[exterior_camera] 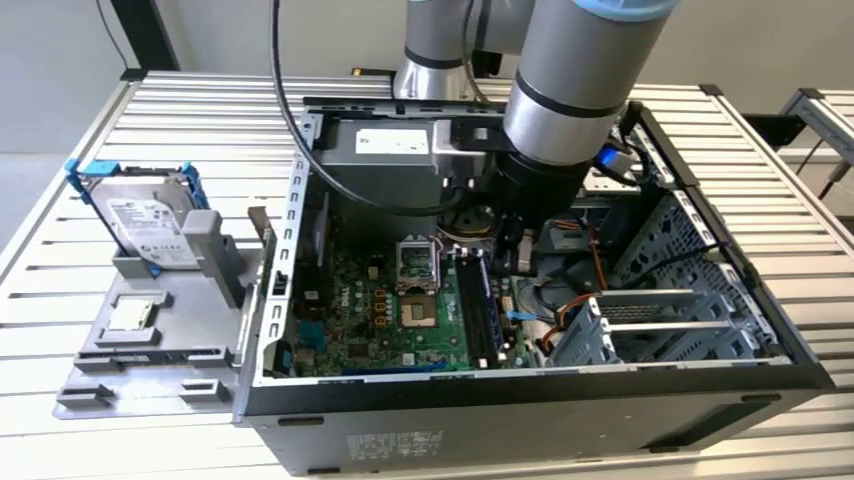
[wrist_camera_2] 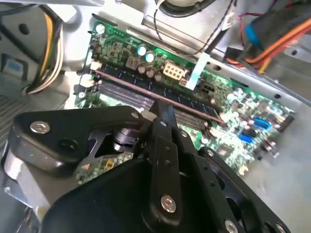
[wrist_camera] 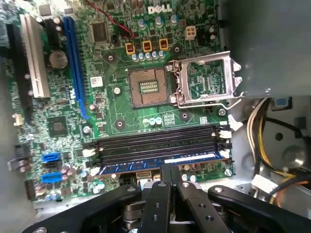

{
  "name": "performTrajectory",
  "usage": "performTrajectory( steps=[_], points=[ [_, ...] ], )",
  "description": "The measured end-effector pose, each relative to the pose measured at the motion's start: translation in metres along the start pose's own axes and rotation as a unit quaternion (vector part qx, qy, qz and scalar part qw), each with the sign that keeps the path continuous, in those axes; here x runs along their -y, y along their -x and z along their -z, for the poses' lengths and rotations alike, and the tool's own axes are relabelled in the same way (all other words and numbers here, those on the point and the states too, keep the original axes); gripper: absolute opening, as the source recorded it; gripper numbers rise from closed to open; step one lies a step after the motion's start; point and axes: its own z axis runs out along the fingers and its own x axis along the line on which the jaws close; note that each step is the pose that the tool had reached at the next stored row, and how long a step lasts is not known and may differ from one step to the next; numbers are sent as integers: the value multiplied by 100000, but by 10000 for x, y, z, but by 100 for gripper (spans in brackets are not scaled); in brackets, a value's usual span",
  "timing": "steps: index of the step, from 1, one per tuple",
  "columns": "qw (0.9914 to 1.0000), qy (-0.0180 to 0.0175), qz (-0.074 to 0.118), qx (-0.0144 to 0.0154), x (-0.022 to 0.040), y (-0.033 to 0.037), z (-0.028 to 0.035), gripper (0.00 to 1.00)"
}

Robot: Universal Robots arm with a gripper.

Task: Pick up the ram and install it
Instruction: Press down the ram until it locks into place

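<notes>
The ram (wrist_camera: 126, 166), a thin dark-blue stick, stands on edge in the outermost black slot of the motherboard (wrist_camera: 116, 111). It also shows in the second wrist view (wrist_camera_2: 192, 103) and the exterior view (exterior_camera: 483, 315). My gripper (wrist_camera: 169, 171) is shut, its fingertips together at the middle of the ram's upper edge. The fingers line up along the stick's length rather than across it, so they pinch nothing. The same contact point appears in the second wrist view, where the gripper (wrist_camera_2: 165, 110) meets the ram. In the exterior view the gripper (exterior_camera: 515, 262) reaches down inside the open computer case (exterior_camera: 534, 400).
Three empty black slots (wrist_camera: 155, 143) lie beside the ram. An open processor socket (wrist_camera: 148, 87) sits further in. Cable bundles (wrist_camera: 257, 131) and a metal drive cage (exterior_camera: 681, 300) crowd the arm's side. A hard drive in a blue frame (exterior_camera: 134, 210) stands outside the case at the exterior view's left.
</notes>
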Motion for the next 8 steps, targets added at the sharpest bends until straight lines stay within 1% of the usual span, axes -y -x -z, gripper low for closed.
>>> performTrajectory(
  steps=[1, 2, 8],
  points=[
    [100000, -1, 3, 7, 0, 0, 37, 0],
    [100000, -3, 7, 14, 0, 1, 54, 0],
    [100000, -3, -14, 7, 0, 1, 54, 0]
  ],
)
